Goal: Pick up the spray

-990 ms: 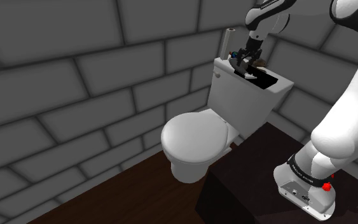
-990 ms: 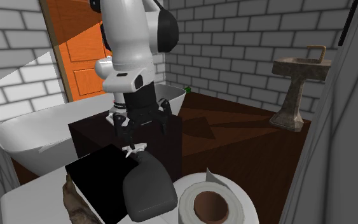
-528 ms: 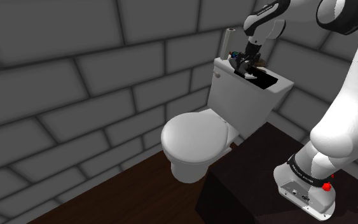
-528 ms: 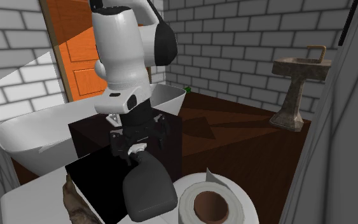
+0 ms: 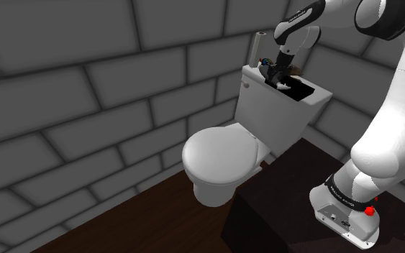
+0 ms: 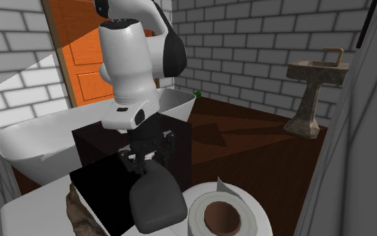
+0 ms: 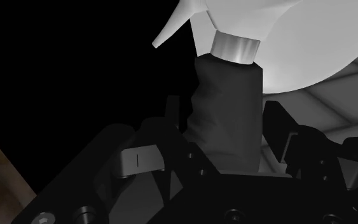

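Note:
A dark grey spray bottle (image 6: pixel 155 199) lies on its side on top of the white toilet tank (image 5: pixel 276 108), head pointing toward the arm. Seen from the wrist, its dark neck (image 7: pixel 228 114) ends in a silver collar and a white trigger head (image 7: pixel 190 19). My black gripper (image 7: pixel 225 149) is open around this neck, one finger to each side. From the second exterior camera the gripper (image 6: pixel 143 161) stands low over the bottle's head end. In the shoulder view the gripper (image 5: pixel 276 72) sits down on the tank top.
A toilet paper roll (image 6: pixel 220 216) stands beside the bottle, with a black panel (image 6: pixel 103 184) and a brown object (image 6: pixel 80 214) on its other side. The toilet bowl (image 5: pixel 219 154) is below. A bathtub (image 6: pixel 33 144), orange door (image 6: pixel 80 47) and pedestal sink (image 6: pixel 314 84) lie beyond.
The gripper came down onto the bottle's neck and is still open around it. The bottle has not moved.

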`<control>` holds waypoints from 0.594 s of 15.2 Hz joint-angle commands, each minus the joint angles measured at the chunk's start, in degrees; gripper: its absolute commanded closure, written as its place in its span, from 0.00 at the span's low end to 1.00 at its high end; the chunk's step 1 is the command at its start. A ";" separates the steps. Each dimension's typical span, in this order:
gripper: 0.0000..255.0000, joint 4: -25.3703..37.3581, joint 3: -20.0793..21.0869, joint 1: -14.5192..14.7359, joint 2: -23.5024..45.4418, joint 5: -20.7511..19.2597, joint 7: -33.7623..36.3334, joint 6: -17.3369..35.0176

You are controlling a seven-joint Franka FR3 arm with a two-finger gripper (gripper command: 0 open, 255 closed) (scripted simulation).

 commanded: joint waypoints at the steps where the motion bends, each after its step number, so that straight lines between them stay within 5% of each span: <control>1: 1.00 -0.02 0.01 0.00 0.03 0.01 -0.01 0.03; 9: 1.00 0.85 -0.24 0.17 -1.16 -0.64 0.59 -1.93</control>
